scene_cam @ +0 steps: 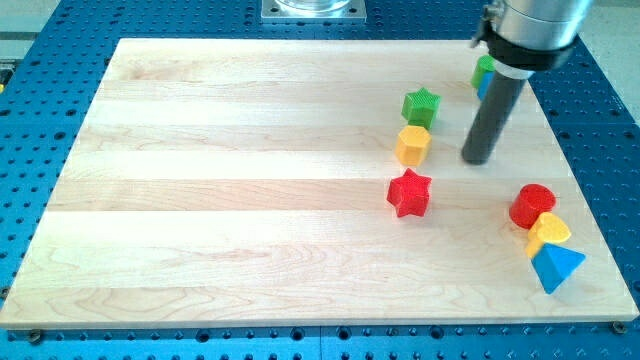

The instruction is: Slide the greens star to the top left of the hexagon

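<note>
- The wooden surface (220, 200) lay on a blue perforated base (40, 60), and every block sat in the view's right half.
- The red star (409, 192) stood alone, just below the yellow hexagon (412, 145) with a small gap between them.
- The green star (421, 105) sat directly above the yellow hexagon, touching or very nearly touching its upper edge, slightly toward the view's right of it.
- The tool was a plain dark rod with nothing to open or close and it held nothing; my tip (478, 160) rested on the surface to the view's right of the hexagon, near it but apart, and lower right of the green star.
- A green block (484, 68) and a blue block (483, 88) showed partly behind the rod near the view's top; their shapes could not be made out.
- At the view's lower right, a red cylinder (532, 206), a yellow block (549, 232) and a blue triangular block (556, 266) clustered in a touching diagonal line.
</note>
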